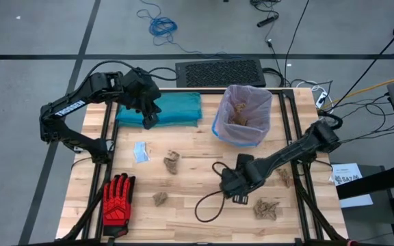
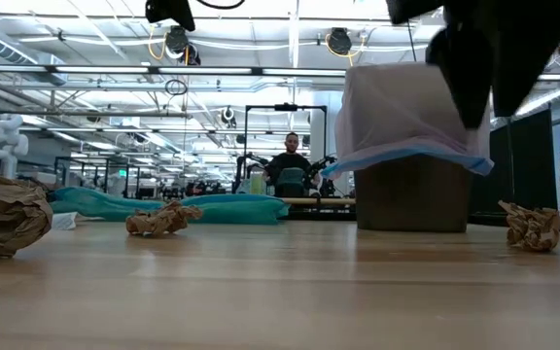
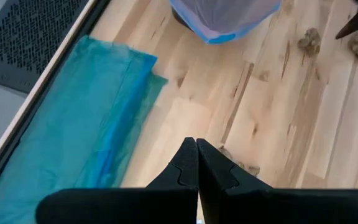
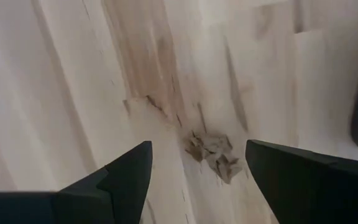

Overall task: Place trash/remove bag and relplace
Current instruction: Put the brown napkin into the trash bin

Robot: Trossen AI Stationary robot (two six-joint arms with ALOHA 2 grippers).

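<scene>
The bin with the pale pink bag [image 1: 241,115] stands at the table's far edge, just right of centre, with tan trash inside. Crumpled paper wads lie on the wood [image 1: 172,162], [image 1: 159,199], [image 1: 267,208], [image 1: 284,176]. My right gripper [image 4: 197,149] points down, open, above one small wad [image 4: 213,155] that shows between its fingers without touching them; in the high view the gripper [image 1: 237,191] hides that wad. My left gripper [image 3: 196,163] hangs shut and empty over the near edge of the folded teal bag [image 1: 163,108].
A red-and-black glove [image 1: 117,199] lies near the front left, and a pale blue-white scrap [image 1: 140,152] beyond it. A black cable loop [image 1: 207,203] from the right arm hangs above the wood by the right gripper. Bare wood shows at the table's middle [image 1: 197,147].
</scene>
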